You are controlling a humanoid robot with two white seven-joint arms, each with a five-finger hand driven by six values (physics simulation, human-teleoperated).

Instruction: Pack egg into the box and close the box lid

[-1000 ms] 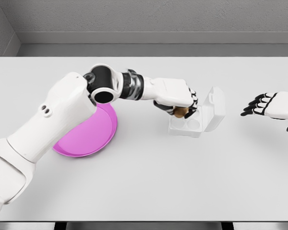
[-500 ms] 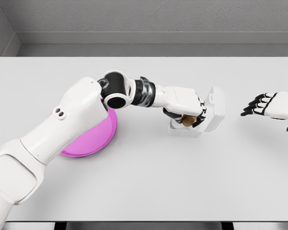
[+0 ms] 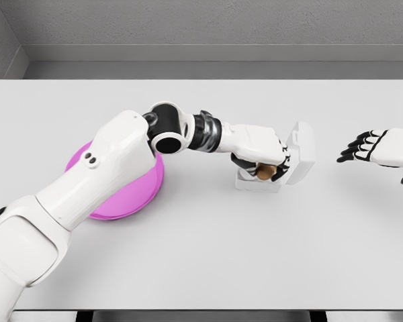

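Left hand [image 3: 260,157] curled around egg [image 3: 264,172] (brown), over open box [image 3: 277,168]

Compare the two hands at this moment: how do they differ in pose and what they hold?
The left hand reaches over the box with fingers curled around the egg; the right hand hovers apart at the right edge, fingers spread, holding nothing. Both are white with dark fingers.

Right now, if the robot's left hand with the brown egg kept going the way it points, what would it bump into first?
Probably the upright clear lid of the clear plastic egg box. The left hand, holding the brown egg, points right toward it, though depth is hard to judge.
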